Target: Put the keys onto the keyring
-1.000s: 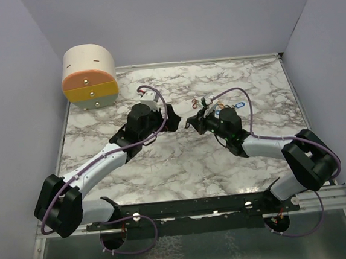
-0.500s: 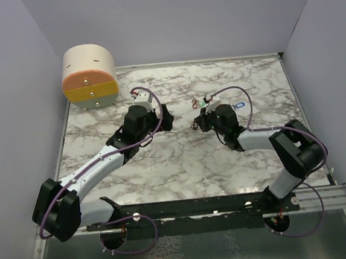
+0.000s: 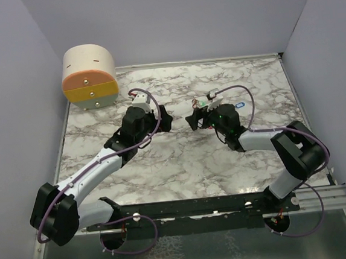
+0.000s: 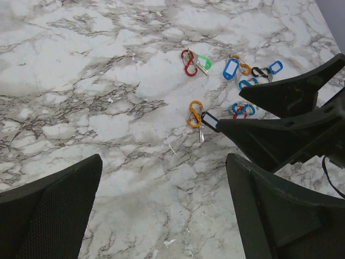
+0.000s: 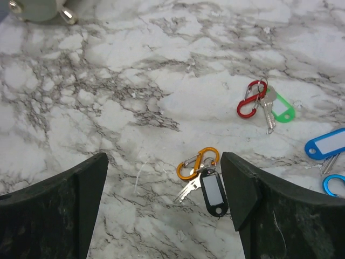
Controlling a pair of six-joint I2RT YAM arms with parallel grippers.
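An orange carabiner (image 5: pixel 198 163) joined to a black tag (image 5: pixel 210 188) and a key (image 5: pixel 186 191) lies on the marble table (image 5: pixel 108 108), low in the centre of the right wrist view. It shows in the gap of the right gripper (image 5: pixel 164 216), which is spread wide and empty. Up and to the right lie a red carabiner (image 5: pixel 250 100) with a green tag (image 5: pixel 282 111), and a blue tag (image 5: pixel 329 143) at the right edge. The left gripper (image 4: pixel 161 210) is likewise spread wide, holding nothing.

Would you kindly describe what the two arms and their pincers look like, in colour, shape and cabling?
Both arms have white tubular links between bulky black joint housings: the left arm and right arm match. A thin purple cable loops along each. The left pincer and right pincer have broad, black, wedge-shaped fingers with a finely textured surface.
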